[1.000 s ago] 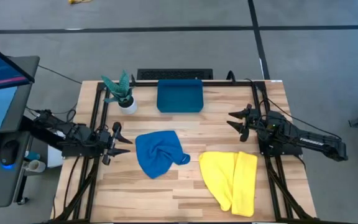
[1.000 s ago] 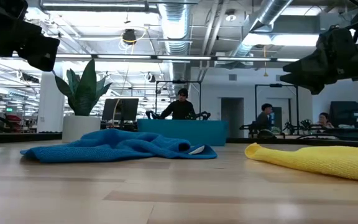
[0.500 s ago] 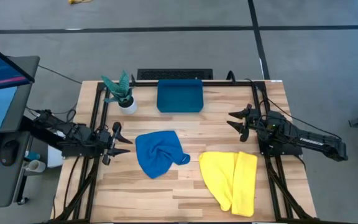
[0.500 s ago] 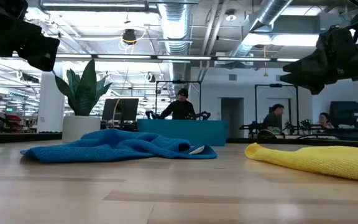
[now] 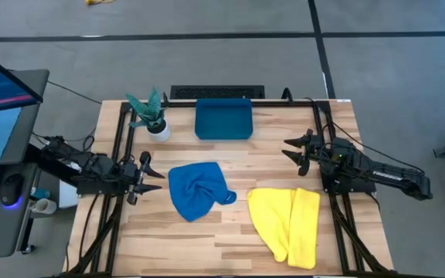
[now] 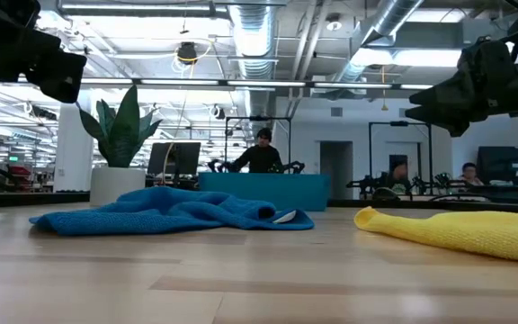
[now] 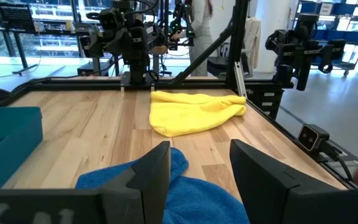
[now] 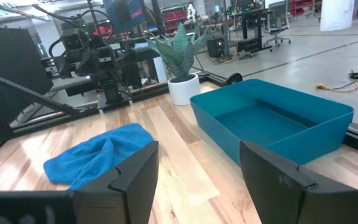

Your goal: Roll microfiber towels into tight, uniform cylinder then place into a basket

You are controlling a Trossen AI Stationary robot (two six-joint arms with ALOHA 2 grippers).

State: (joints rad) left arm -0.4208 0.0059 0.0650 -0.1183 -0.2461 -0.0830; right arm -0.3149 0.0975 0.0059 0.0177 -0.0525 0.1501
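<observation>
A blue microfiber towel (image 5: pixel 198 190) lies crumpled on the table's middle, unrolled. A yellow towel (image 5: pixel 287 222) lies loosely folded toward the near right. The teal basket (image 5: pixel 223 119) stands at the far edge with nothing in it. My left gripper (image 5: pixel 154 176) hovers open at the table's left edge, just left of the blue towel (image 7: pixel 185 193), pointing level toward it. My right gripper (image 5: pixel 290 150) hovers open at the right edge, above and beyond the yellow towel, pointing level toward the table's middle.
A small white pot with a green plant (image 5: pixel 153 117) stands at the far left, beside the basket. Black frame rails run along the table's left and right edges. Bare wood lies between the towels and along the near edge. People sit in the room beyond the table.
</observation>
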